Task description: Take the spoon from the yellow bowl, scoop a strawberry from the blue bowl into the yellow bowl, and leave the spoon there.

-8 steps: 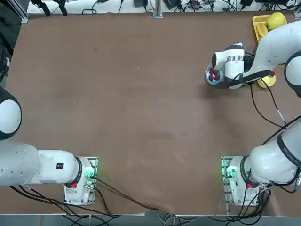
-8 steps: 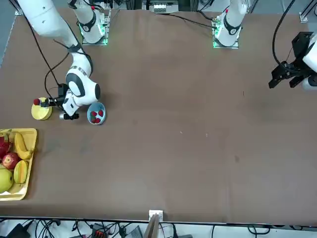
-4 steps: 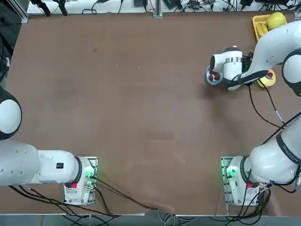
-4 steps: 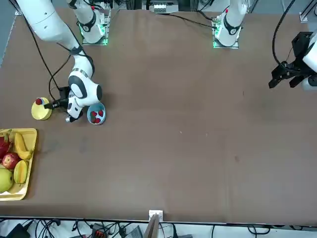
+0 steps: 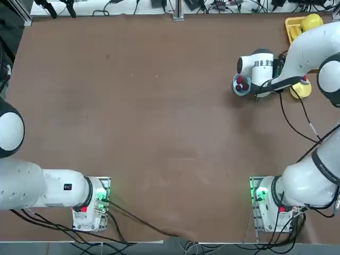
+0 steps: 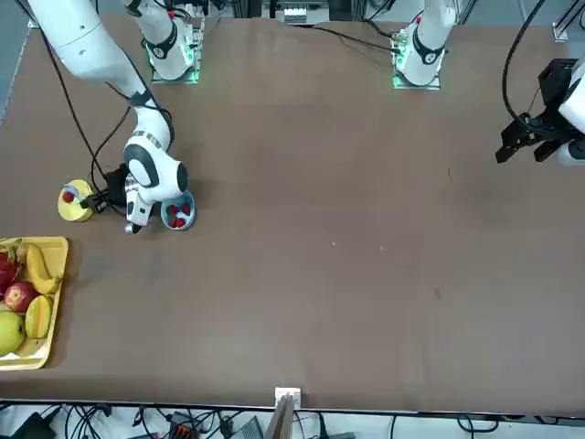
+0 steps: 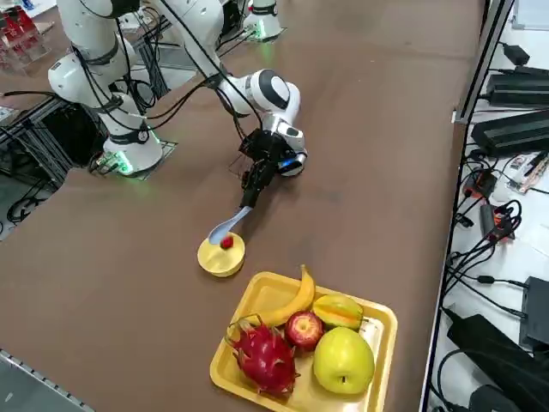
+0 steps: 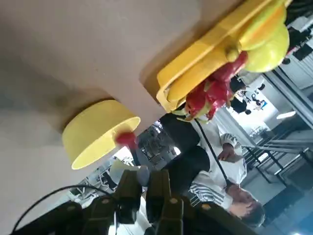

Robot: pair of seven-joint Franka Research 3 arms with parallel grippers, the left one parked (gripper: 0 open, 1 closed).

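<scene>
One red strawberry [image 7: 226,243] is dropping into the small round yellow bowl [image 7: 220,256] near the tabletop's [image 7: 360,163] edge, beside the rectangular yellow fruit tray [image 7: 257,296]. The right gripper [image 7: 255,187] is clenched on the handle of the pale blue-white plastic spoon [image 7: 226,227], whose scoop hangs tilted over that bowl's rim. Just behind the gripper stands the small light-blue bowl [image 5: 238,84], with red strawberries [image 5: 241,83] inside.

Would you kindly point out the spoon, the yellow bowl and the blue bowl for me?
spoon [image 7: 228,226], right side view, on its pale scoop end above the bowl.
yellow bowl [image 7: 219,260], right side view, on its near rim.
blue bowl [image 6: 180,220], front view, on its exposed rim beside the strawberries.
</scene>
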